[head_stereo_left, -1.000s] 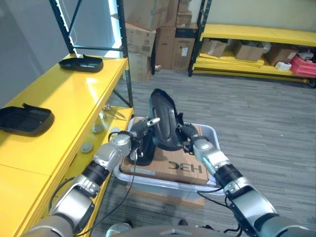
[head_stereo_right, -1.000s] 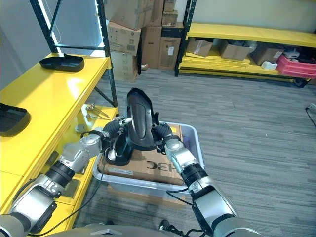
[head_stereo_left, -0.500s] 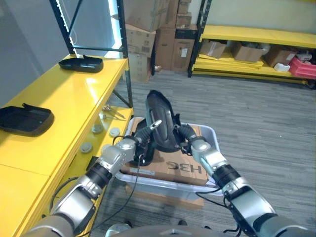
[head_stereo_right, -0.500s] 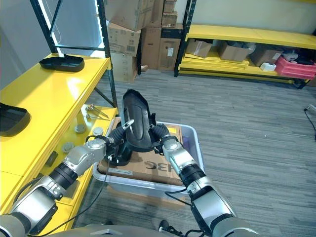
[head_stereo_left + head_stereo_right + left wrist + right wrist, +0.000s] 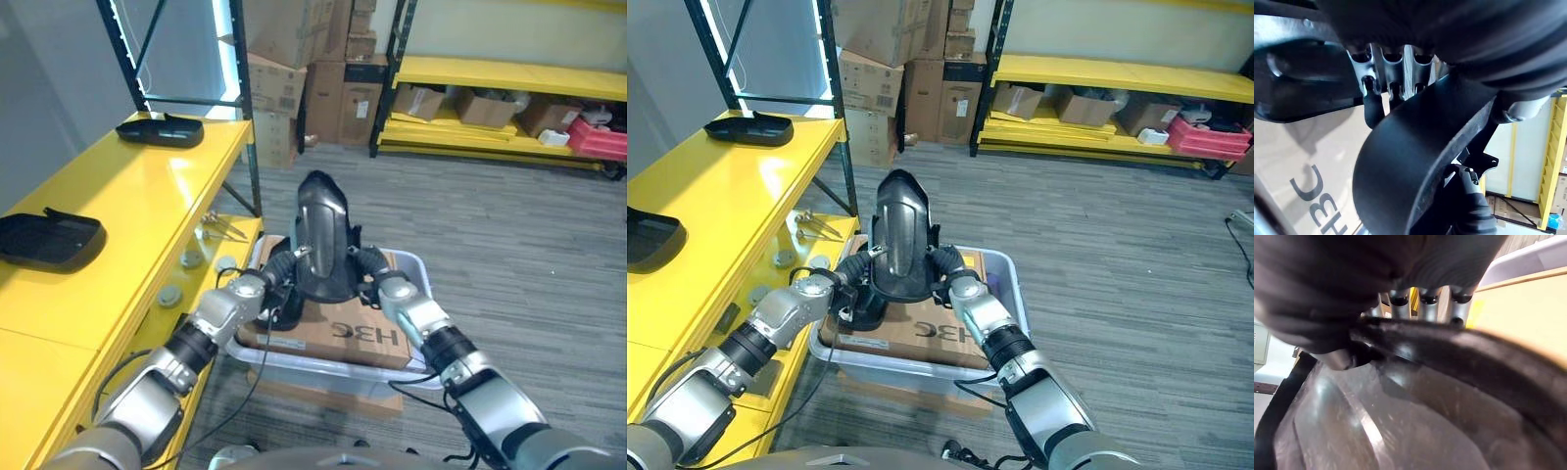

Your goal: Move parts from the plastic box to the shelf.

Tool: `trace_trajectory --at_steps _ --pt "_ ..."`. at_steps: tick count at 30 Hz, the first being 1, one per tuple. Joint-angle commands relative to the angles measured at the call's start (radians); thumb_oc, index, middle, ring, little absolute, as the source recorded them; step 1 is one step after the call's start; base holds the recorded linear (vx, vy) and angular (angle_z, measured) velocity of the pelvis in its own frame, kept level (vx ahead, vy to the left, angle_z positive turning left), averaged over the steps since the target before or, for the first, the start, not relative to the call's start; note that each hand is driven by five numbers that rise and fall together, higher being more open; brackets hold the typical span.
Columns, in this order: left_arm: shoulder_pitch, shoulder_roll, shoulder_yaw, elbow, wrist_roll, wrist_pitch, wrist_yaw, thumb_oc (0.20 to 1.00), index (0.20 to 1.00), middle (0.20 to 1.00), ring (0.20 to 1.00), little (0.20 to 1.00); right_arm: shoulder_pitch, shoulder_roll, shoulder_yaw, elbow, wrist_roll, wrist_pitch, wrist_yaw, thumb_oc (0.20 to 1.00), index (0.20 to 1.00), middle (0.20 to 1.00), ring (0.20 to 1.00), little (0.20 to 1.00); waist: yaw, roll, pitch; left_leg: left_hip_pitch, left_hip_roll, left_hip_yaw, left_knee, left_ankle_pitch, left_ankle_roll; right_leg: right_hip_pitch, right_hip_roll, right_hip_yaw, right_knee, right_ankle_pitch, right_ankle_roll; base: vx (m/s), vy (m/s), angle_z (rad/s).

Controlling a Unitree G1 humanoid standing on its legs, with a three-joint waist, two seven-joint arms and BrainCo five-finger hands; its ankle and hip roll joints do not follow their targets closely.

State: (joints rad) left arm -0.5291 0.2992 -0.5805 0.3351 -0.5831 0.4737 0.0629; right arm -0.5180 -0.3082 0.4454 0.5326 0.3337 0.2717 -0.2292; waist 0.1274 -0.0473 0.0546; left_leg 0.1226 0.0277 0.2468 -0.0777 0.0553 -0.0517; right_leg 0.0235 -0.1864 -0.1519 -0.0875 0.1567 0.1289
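Black moulded part (image 5: pixel 321 238) held upright over the plastic box (image 5: pixel 416 266), gripped by the right hand, the left still closing on it. Its glossy curved face is turned toward the head camera, narrow end up.

Left robot hand (image 5: pixel 266 287) on the part's left edge. Left wrist view: silver fingers (image 5: pixel 1392 73) are still partly open beside the part, closing on it. Right robot hand (image 5: pixel 378 279) on the right edge. Right wrist view: fingers (image 5: pixel 1429 299) hooked over the part's dark rim, holding it.

Plastic box sits on the grey carpet floor (image 5: pixel 509 245), just beside the yellow shelf (image 5: pixel 127 211). A flat brown cardboard sheet (image 5: pixel 338 338) lies in the box, under the lifted part. A second black part (image 5: pixel 284 311) rests on that cardboard, low beside the left robot hand.

On the shelf: 2 black parts already lie there, 1 near the far upright (image 5: pixel 160 129), 1 nearer at the left edge (image 5: pixel 49 239). Small metal fittings (image 5: pixel 217 224) lie on the lower ledge near the box.

Background: stacked cardboard boxes (image 5: pixel 304 69), and a second yellow rack (image 5: pixel 509 78) carrying cartons.
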Motion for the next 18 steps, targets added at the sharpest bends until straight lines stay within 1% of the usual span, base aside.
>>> trace_trajectory --at_steps 1,7,10,11,12,13,16,18 --pt "-0.174 -0.137 -0.063 0.018 -0.025 -0.063 -0.038 0.2 0.2 0.2 0.2 0.2 -0.139 0.048 0.028 0.019 0.007 -0.056 0.011 0.2 0.2 0.2 0.2 0.2 0.029 0.044 -0.06 -0.057 0.002 -0.106 0.007 -0.058 0.003 0.065 -0.039 -0.109 0.047 -0.114 0.113 0.0 0.0 0.0" --pt "-0.173 -0.139 -0.058 0.013 -0.023 -0.085 -0.033 0.2 0.2 0.2 0.2 0.2 -0.143 0.054 0.029 0.034 0.036 -0.066 0.009 0.2 0.2 0.2 0.2 0.2 0.033 0.044 -0.06 -0.055 0.002 -0.108 0.006 -0.058 0.004 0.069 -0.041 -0.115 0.046 -0.113 0.113 0.0 0.0 0.0" --pt "-0.173 -0.143 -0.054 0.012 -0.028 -0.111 -0.02 0.2 0.2 0.2 0.2 0.2 -0.144 0.066 0.019 0.037 0.095 -0.08 -0.01 0.2 0.2 0.2 0.2 0.2 0.036 0.045 -0.062 -0.056 0.001 -0.113 0.005 -0.057 0.002 0.069 -0.042 -0.116 0.046 -0.111 0.114 0.0 0.0 0.0" --pt "-0.173 -0.145 -0.053 0.009 -0.032 -0.119 -0.011 0.2 0.2 0.2 0.2 0.2 -0.143 0.071 0.014 0.036 0.116 -0.086 -0.023 0.288 0.288 0.288 0.288 0.288 0.036 0.045 -0.062 -0.055 0.0 -0.113 0.005 -0.057 0.002 0.07 -0.042 -0.118 0.046 -0.111 0.115 0.0 0.0 0.0" --pt "-0.173 -0.146 -0.053 0.009 -0.038 -0.129 -0.002 0.2 0.2 0.2 0.2 0.2 -0.144 0.075 0.009 0.034 0.134 -0.084 -0.03 0.909 0.909 0.909 0.909 0.909 0.036 0.045 -0.062 -0.055 0.001 -0.114 0.005 -0.056 0.002 0.07 -0.042 -0.118 0.046 -0.112 0.114 0.0 0.0 0.0" --pt "-0.173 -0.146 -0.053 0.008 -0.04 -0.137 0.004 0.2 0.2 0.2 0.2 0.2 -0.145 0.077 0.006 0.032 0.142 -0.081 -0.03 1.0 1.0 1.0 1.0 1.0 0.035 0.045 -0.062 -0.055 0.001 -0.114 0.005 -0.056 0.002 0.07 -0.042 -0.118 0.047 -0.112 0.114 0.0 0.0 0.0" --pt "-0.169 -0.153 -0.029 -0.004 -0.043 -0.173 0.027 0.2 0.2 0.2 0.2 0.2 -0.138 0.098 -0.012 0.013 0.192 -0.068 -0.048 1.0 1.0 1.0 1.0 1.0 0.038 0.046 -0.06 -0.053 0.002 -0.114 0.004 -0.057 0.002 0.072 -0.043 -0.121 0.047 -0.112 0.113 0.0 0.0 0.0" --pt "-0.168 -0.154 -0.016 -0.013 -0.046 -0.182 0.031 0.2 0.2 0.2 0.2 0.2 -0.131 0.109 -0.024 0.01 0.216 -0.065 -0.065 1.0 1.0 1.0 1.0 1.0 0.04 0.046 -0.059 -0.053 0.002 -0.115 0.004 -0.057 0.002 0.074 -0.044 -0.124 0.046 -0.113 0.112 0.0 0.0 0.0"
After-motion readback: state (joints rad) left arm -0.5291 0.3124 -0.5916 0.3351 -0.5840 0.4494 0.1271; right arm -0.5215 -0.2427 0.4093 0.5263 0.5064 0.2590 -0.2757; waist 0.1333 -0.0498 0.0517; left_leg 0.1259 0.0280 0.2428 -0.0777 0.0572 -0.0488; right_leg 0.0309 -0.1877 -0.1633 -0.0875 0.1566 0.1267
